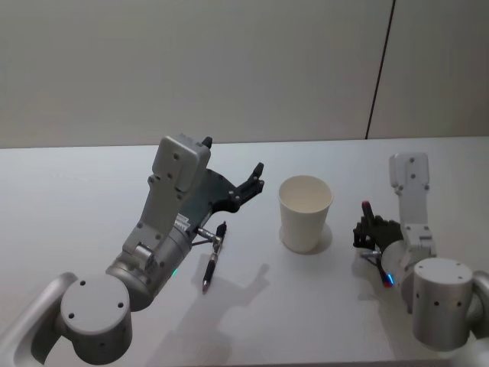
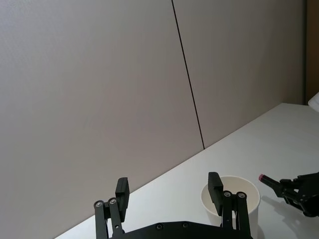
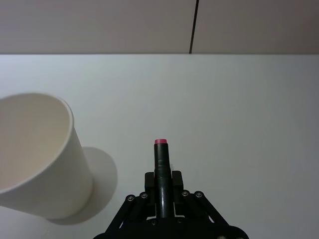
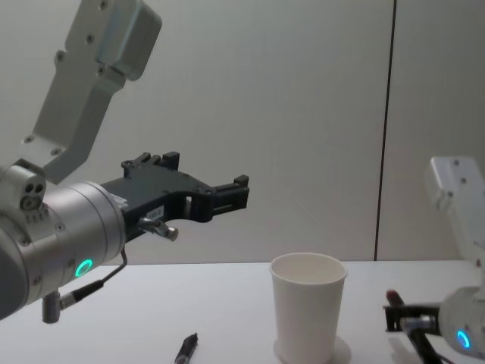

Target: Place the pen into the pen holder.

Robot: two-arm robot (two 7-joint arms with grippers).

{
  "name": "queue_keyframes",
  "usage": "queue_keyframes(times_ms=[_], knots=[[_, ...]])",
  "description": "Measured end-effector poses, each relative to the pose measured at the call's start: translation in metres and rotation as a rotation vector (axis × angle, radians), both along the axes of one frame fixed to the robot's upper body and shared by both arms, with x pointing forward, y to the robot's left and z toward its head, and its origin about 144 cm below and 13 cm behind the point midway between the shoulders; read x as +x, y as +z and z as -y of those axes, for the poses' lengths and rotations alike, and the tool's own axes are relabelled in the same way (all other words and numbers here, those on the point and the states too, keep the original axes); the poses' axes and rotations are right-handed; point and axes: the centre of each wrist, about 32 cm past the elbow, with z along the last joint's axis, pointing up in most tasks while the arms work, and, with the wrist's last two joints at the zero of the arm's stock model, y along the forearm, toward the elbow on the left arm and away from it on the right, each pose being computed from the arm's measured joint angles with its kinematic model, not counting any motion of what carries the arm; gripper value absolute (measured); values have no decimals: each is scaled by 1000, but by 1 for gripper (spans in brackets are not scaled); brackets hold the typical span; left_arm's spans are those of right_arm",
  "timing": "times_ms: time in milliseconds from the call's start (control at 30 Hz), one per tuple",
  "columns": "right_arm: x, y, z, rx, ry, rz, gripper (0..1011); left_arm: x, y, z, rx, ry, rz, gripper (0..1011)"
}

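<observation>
**Progress:** nothing is sitting in the holder yet; lifting a pen over the rim and releasing it is remaining.

**Pen holder:** plain white tapered paper cup with rolled rim [image 1: 305, 212], standing upright mid-desk [image 1: 76, 199], interior showing bare.

**Right gripper** [image 3: 160, 191]: hanging low, just right of the cup, clenching a dark pink-ended pen [image 3: 160, 162].

**Left gripper** [image 1: 256, 180]: hovering released, raised left of the cup.

**Second pen:** a black pen [image 1: 212, 264] is lying on the desk beneath the left arm.

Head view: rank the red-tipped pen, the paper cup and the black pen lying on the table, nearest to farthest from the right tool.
1. Red-tipped pen: clamped in the right tool itself.
2. Paper cup: upright on the table, to the tool's left.
3. Black pen: flat on the table beyond the cup, farther left.
</observation>
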Motion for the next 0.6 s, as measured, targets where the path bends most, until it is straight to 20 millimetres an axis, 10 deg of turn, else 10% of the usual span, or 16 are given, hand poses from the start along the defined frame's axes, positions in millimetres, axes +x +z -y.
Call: queue_keyframes(times_ms=[600], knots=[[-8, 9, 9, 35, 101, 261, 185, 0, 0, 0, 0, 0, 0, 1004]])
